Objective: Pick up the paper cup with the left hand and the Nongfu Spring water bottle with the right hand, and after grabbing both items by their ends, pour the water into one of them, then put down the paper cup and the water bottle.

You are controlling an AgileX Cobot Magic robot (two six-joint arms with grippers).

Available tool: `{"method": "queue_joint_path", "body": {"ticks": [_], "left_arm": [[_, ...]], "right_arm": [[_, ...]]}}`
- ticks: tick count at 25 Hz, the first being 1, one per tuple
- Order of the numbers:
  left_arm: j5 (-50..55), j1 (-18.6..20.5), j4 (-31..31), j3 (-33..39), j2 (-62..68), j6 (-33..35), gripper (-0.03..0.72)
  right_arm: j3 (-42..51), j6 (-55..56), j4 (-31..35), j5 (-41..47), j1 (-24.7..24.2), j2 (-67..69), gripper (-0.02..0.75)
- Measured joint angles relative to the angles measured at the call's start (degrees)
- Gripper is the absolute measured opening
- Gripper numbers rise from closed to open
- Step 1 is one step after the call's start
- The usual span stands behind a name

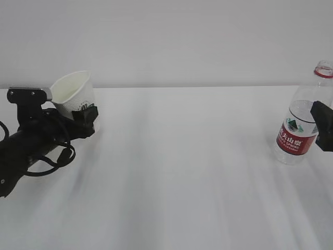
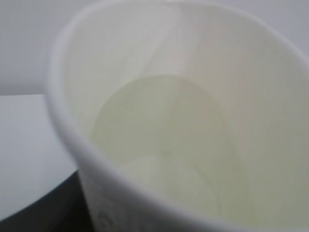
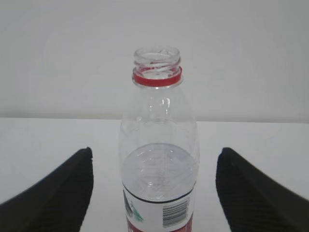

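A: Left hand [image 1: 86,117]: any grip?

B: Looks clamped on the paper cup [image 1: 73,92], low on its wall. Sits tilted between the fingers, mouth leaning back toward the wrist, base hidden behind the front finger. Cannot tell whether lifted clear of the table [image 1: 182,172].

A: Anything inside?

B: Yes, there is water in it.

A: And the right hand [image 1: 323,126]?

B: Spread wide, gripping nothing. Brackets the Nongfu Spring water bottle [image 3: 158,145], one of the fingers [image 3: 63,193] on each side, with a clear gap both ways. Stands upright and centred between them, cap off, the water [image 3: 158,169] reaching just above the label.

A: So, how far along?

B: Late, by the look of it. Cup still held. Bottle already put down and let go. Left to do: setting the cup down, if it is up, and letting go of it.
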Motion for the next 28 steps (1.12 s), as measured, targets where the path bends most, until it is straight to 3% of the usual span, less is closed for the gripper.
{"method": "queue_joint_path", "body": {"ticks": [28], "left_arm": [[-0.1, 0.0, -0.7, -4.4, 6.4, 0.1, 0.473]], "right_arm": [[0.0, 0.0, -0.1, -0.1, 0.0, 0.0, 0.594]]}}
